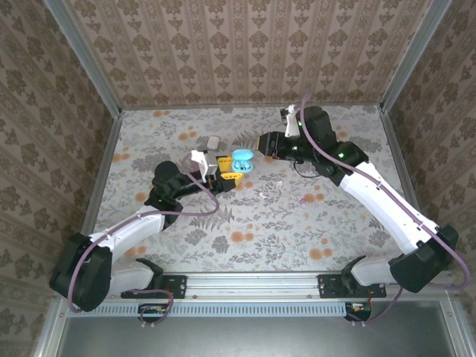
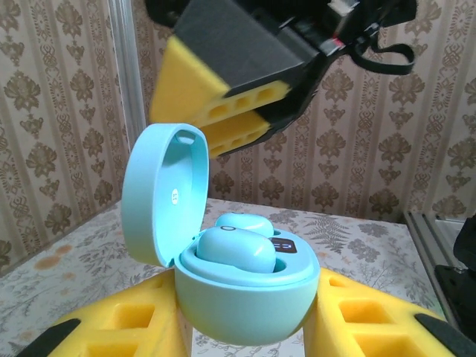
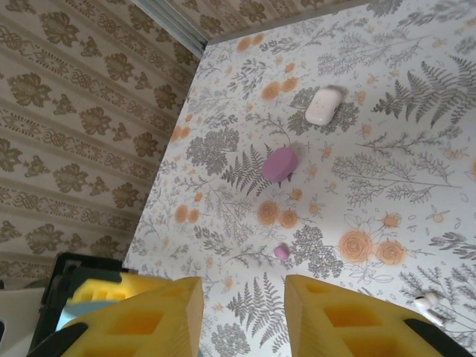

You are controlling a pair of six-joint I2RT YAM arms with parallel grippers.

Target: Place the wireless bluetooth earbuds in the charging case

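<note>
The teal charging case (image 2: 245, 309) is clamped between the fingers (image 2: 111, 327) of the left gripper (image 2: 242, 327), with its lid (image 2: 167, 193) raised at the left side. Two teal earbuds (image 2: 230, 249) are seated inside, long axes running crosswise. Just above and beyond the lid, the right gripper (image 3: 243, 305) is held slightly parted and empty.

Floral-print tabletop (image 1: 245, 223) enclosed by brown damask-wallpapered walls (image 1: 245, 44).

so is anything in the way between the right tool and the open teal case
Nothing visible. The right tool hangs close by the teal case, near its raised lid. The left tool holds the case, and both teal earbuds already sit inside.
</note>
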